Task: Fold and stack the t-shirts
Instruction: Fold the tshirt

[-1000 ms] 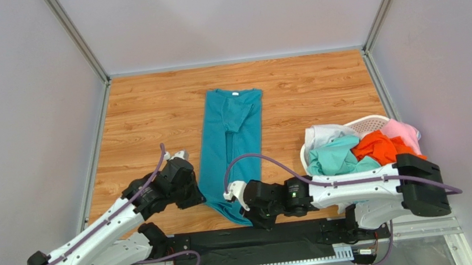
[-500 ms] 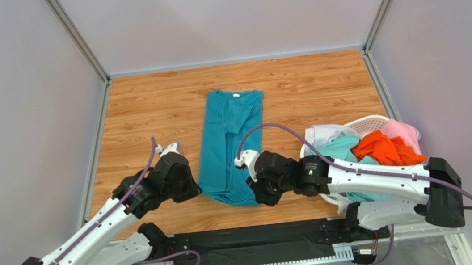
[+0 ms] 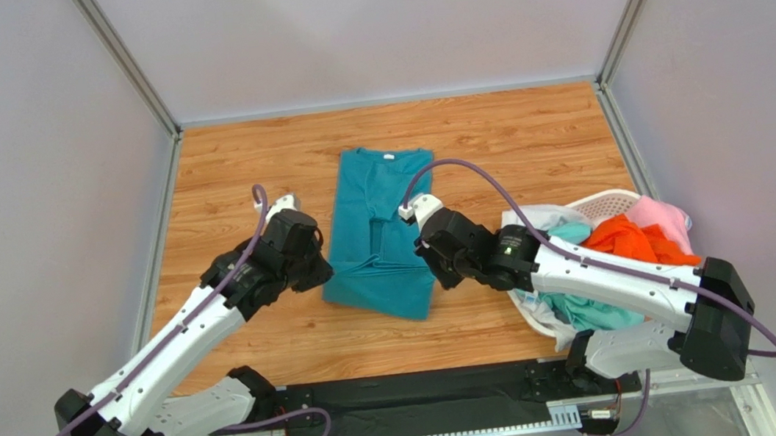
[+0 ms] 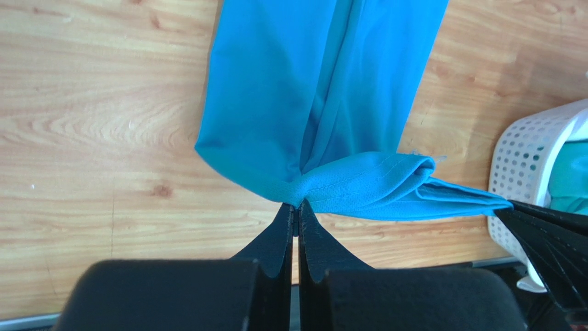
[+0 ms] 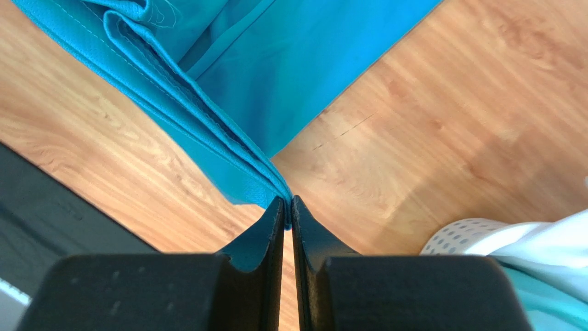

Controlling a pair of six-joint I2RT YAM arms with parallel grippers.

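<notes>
The deep teal-blue t-shirt (image 3: pixel 380 230) lies lengthwise on the wooden table (image 3: pixel 243 180), its near hem lifted and doubled back over its middle. My left gripper (image 3: pixel 323 270) is shut on the hem's left corner; in the left wrist view (image 4: pixel 297 205) the cloth (image 4: pixel 359 183) bunches at the tips. My right gripper (image 3: pixel 429 261) is shut on the hem's right corner, and the right wrist view (image 5: pixel 288 204) shows the layered edge (image 5: pixel 207 131) pinched between the fingers. The mint green (image 3: pixel 582 311), orange (image 3: pixel 629 242), pink (image 3: pixel 665 217) and white (image 3: pixel 538 222) t-shirts sit in the basket.
The white perforated laundry basket (image 3: pixel 615 197) stands at the right, close behind the right arm; it shows in the left wrist view (image 4: pixel 524 165) and right wrist view (image 5: pixel 462 238). Grey walls enclose the table. A black strip (image 3: pixel 404 399) runs along the near edge.
Both grippers have carried the teal shirt's near hem away from the table's front edge toward the collar, so the shirt's lower part now folds over its middle.
</notes>
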